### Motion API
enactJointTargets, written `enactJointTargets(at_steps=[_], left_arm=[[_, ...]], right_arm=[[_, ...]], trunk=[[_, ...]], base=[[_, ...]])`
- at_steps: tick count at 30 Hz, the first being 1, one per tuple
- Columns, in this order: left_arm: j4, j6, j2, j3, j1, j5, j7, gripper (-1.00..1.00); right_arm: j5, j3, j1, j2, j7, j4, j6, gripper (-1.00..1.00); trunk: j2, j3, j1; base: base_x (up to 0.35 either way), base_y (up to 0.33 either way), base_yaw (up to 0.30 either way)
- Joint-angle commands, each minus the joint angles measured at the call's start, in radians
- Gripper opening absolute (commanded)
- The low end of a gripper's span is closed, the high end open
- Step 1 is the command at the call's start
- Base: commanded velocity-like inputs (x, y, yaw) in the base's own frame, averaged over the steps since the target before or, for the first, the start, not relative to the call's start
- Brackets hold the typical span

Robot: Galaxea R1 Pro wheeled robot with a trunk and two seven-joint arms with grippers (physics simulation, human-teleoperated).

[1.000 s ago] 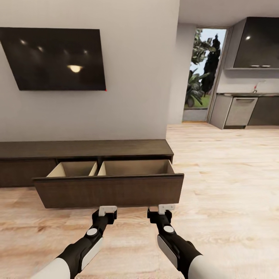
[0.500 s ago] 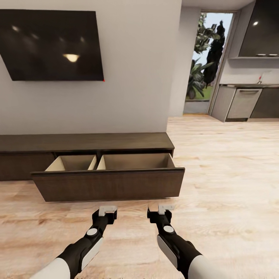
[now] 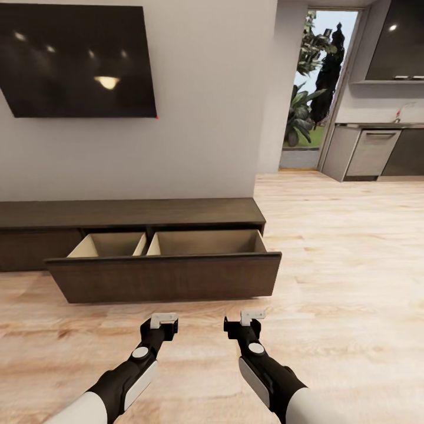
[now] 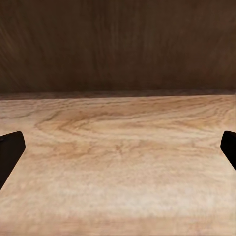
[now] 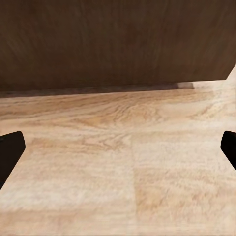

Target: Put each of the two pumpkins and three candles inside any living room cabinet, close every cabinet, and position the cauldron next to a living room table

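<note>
Both hands (image 3: 163,320) (image 3: 251,317) apparently spread, forward.

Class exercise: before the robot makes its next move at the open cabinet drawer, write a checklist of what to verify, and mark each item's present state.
1. Cabinet drawer pulled out: ok.
2. Visible drawer interior free of objects: ok.
3. Left gripper jaws open, holding nothing: ok.
4. Right gripper jaws open, holding nothing: ok.
5. Both grippers apart from the drawer front, over the floor: ok.
6. Where the pumpkins and candles are: cannot tell.
</note>
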Motion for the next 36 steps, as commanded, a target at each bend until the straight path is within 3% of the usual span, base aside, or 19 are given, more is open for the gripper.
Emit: enactJointTargets(at_steps=[1,23,33,36], left_arm=[[0.000,-0.005,0.001,-0.008,-0.001,0.010,0.007,1.00],[0.000,-0.004,0.001,-0.008,-0.001,0.010,0.006,1.00],[-0.001,-0.006,0.002,-0.008,-0.001,0.010,0.007,1.00],[-0.001,-0.006,0.002,-0.008,-0.001,0.010,0.007,1.00]], right_arm=[[-0.011,0.008,-0.001,-0.001,-0.007,0.001,-0.007,1.00],[-0.011,0.007,-0.001,-0.001,-0.007,0.001,-0.007,1.00],[-0.011,0.006,-0.001,-0.002,-0.007,0.001,-0.007,1.00],[-0.011,0.006,-0.001,-0.002,-0.007,0.001,-0.007,1.00]], trunk=[[0.000,-0.001,0.000],[0.000,-0.001,0.000],[0.000,-0.001,0.000],[-0.001,-0.013,0.001]], base=[[0.127,0.000,0.000],[0.310,0.000,0.000],[0.078,0.000,0.000],[0.008,0.000,0.000]])
